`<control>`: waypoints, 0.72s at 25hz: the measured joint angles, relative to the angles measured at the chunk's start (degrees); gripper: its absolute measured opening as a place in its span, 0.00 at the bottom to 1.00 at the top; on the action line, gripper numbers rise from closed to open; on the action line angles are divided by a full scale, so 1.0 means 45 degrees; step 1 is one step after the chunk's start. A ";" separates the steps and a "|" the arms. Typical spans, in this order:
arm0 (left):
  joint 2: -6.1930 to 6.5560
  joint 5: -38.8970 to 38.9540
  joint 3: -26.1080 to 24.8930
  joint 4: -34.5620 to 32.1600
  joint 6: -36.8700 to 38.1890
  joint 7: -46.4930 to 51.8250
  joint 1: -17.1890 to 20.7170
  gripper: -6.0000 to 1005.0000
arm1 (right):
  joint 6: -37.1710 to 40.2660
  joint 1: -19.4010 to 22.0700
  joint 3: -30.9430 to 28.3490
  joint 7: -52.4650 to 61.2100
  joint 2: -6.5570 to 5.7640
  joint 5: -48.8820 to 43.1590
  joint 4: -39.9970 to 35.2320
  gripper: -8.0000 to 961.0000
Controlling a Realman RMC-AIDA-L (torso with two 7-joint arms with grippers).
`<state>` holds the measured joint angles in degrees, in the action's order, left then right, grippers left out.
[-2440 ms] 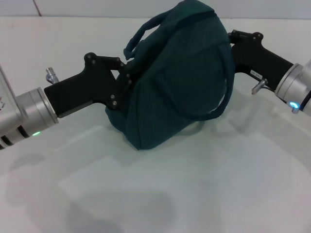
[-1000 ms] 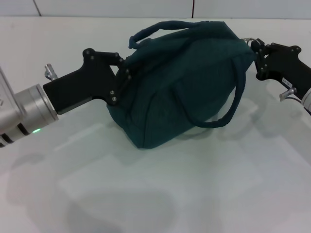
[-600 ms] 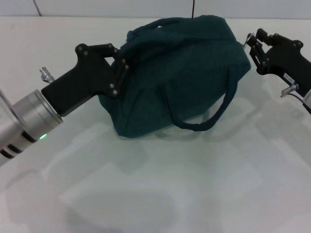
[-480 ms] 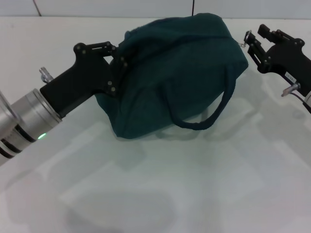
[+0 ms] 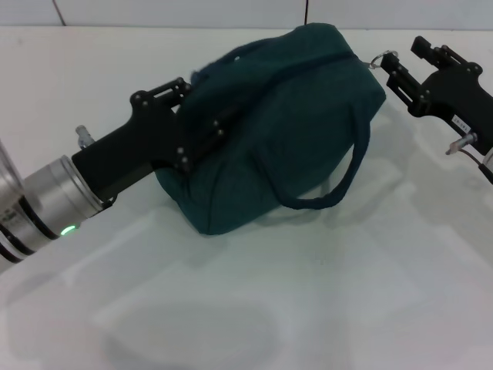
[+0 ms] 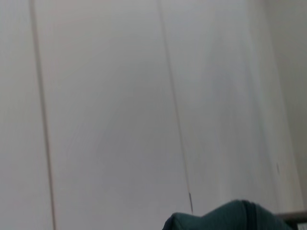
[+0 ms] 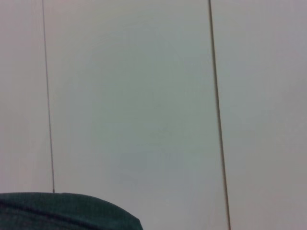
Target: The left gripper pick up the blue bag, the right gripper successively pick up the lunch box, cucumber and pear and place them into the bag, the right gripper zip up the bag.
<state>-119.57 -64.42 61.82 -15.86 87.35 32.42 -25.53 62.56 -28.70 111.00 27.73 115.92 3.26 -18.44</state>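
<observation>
While apparently being released: blue bag (image 5: 269, 123).

Blue bag (image 6: 230, 218) top at frame edge; pale wall (image 6: 120, 96) behind.

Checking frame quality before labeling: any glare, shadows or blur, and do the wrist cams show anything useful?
Head view: sharp, soft even light; faint shadows on the white table below the blue bag, being released by the left claw, right claw at the ring pull. Left wrist view: mostly blank wall, soft sliver of bag. Right wrist view: same.
</observation>
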 joint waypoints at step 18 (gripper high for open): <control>0.0009 0.1872 -0.0067 -0.0455 0.1590 0.1528 0.0794 0.83 | 0.1492 0.0830 -0.0574 0.0646 -0.0007 0.0325 -0.0039 0.55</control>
<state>-119.52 -56.00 61.52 -17.91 94.50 39.30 -21.96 69.28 -24.96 108.42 30.64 115.89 4.72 -18.61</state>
